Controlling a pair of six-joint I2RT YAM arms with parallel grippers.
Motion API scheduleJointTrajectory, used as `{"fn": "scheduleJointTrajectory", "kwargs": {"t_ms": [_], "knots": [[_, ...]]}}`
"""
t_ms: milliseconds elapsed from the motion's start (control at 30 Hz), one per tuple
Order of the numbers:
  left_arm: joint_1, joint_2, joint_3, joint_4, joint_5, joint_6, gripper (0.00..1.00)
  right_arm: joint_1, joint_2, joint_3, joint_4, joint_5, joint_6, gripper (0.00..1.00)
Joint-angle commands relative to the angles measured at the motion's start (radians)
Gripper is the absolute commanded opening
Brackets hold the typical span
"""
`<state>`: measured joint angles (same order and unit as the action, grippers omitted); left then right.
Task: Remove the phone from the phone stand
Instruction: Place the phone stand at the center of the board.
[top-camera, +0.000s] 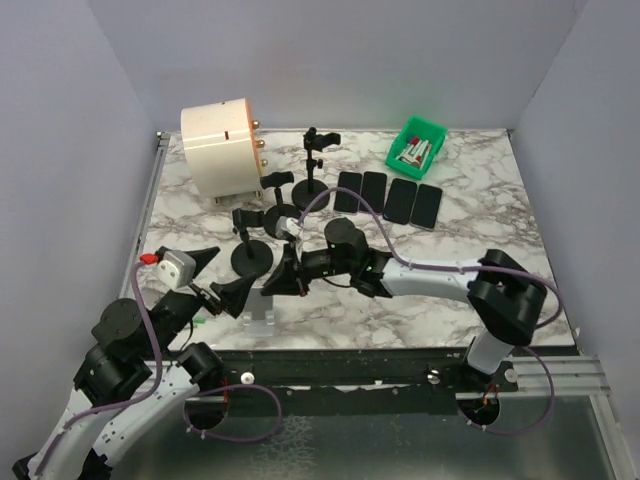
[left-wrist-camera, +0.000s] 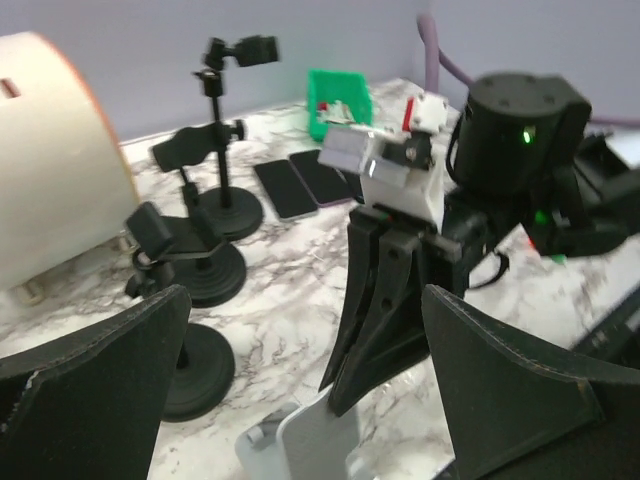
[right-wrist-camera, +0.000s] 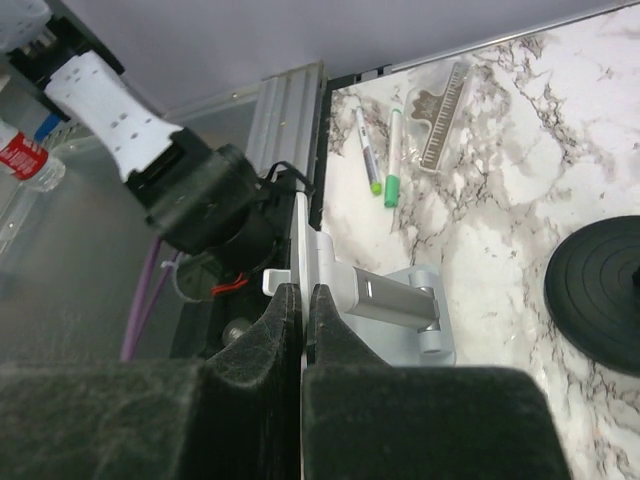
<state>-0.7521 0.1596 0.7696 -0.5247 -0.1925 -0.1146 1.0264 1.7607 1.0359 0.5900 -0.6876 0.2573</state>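
Observation:
The silver phone stand (top-camera: 262, 315) stands near the table's front edge, its plate tilted toward the left arm. My right gripper (top-camera: 283, 278) is shut on the top edge of that thin plate (right-wrist-camera: 303, 250), one finger on each face. The hinge arm of the stand (right-wrist-camera: 390, 300) runs off to the right. My left gripper (top-camera: 222, 280) is open, its two fingers spread wide in front of the stand (left-wrist-camera: 310, 440) without touching it. I see no phone on the plate. Several dark phones (top-camera: 388, 197) lie flat in a row at the back.
Three black clamp stands (top-camera: 250, 255) with round bases sit just behind the silver stand. A cream cylinder (top-camera: 222, 145) stands at the back left, a green bin (top-camera: 418, 142) at the back right. Two pens (right-wrist-camera: 393, 160) and a clear plastic piece with ruler-like marks lie near the left edge.

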Motion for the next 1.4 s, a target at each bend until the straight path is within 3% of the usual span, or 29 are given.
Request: {"fn": "scheduleJointTrajectory", "kwargs": {"t_ms": [0,167,433,733,1000,1200,1300,1367], "knots": [[0.000,0.034,0.057,-0.054,0.351,0.138,0.99,-0.003,-0.183,-0.070,-0.141,0.023,-0.122,0.00],[-0.018,0.114,0.095,-0.080,0.442,0.177,0.96,-0.003,-0.370,-0.141,-0.305,0.078,-0.201,0.00],[-0.079,0.291,0.114,-0.095,0.555,0.218,0.91,-0.003,-0.633,-0.248,-0.428,0.226,-0.248,0.00],[-0.110,0.434,0.105,-0.050,0.677,0.219,0.84,-0.003,-0.692,-0.255,-0.451,0.238,-0.295,0.00],[-0.110,0.488,0.055,0.011,0.662,0.191,0.68,-0.003,-0.718,-0.255,-0.452,0.201,-0.291,0.01],[-0.110,0.453,0.042,0.047,0.506,0.185,0.98,-0.003,-0.745,-0.248,-0.468,0.159,-0.286,0.01],[-0.110,0.447,0.031,0.063,0.526,0.193,0.98,-0.003,-0.762,-0.246,-0.461,0.136,-0.273,0.00],[-0.110,0.465,0.024,0.068,0.581,0.197,0.90,-0.003,-0.766,-0.243,-0.458,0.128,-0.270,0.00]]}}
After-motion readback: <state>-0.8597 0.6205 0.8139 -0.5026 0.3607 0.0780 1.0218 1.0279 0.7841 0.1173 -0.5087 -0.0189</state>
